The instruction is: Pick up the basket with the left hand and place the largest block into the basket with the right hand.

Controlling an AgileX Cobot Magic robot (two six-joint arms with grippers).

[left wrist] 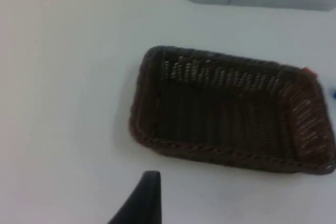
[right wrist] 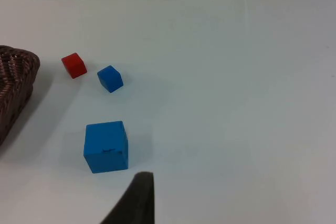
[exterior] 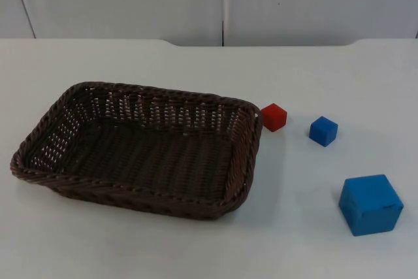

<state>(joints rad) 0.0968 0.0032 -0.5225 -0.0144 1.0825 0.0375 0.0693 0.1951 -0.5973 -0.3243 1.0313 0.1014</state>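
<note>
A dark brown woven basket (exterior: pixel 46 136) sits empty on the white table, left of centre. The largest block, a big blue cube (exterior: pixel 370 204), rests at the front right. A small blue cube (exterior: pixel 323 131) and a small red cube (exterior: pixel 274 117) lie between it and the basket's right end. In the left wrist view my left gripper (left wrist: pixel 144 198) hangs over bare table, apart from the basket (left wrist: pixel 157 140). In the right wrist view my right gripper (right wrist: pixel 137 198) is raised above the table a short way from the big blue cube (right wrist: pixel 106 146), touching nothing.
The grey partition wall (exterior: pixel 222 1) closes the table's far side. Bare white table (exterior: pixel 313 70) lies behind the cubes and to the right of them (right wrist: pixel 236 103). The red cube (right wrist: pixel 74 65) lies close to the basket's rim (right wrist: pixel 16 61).
</note>
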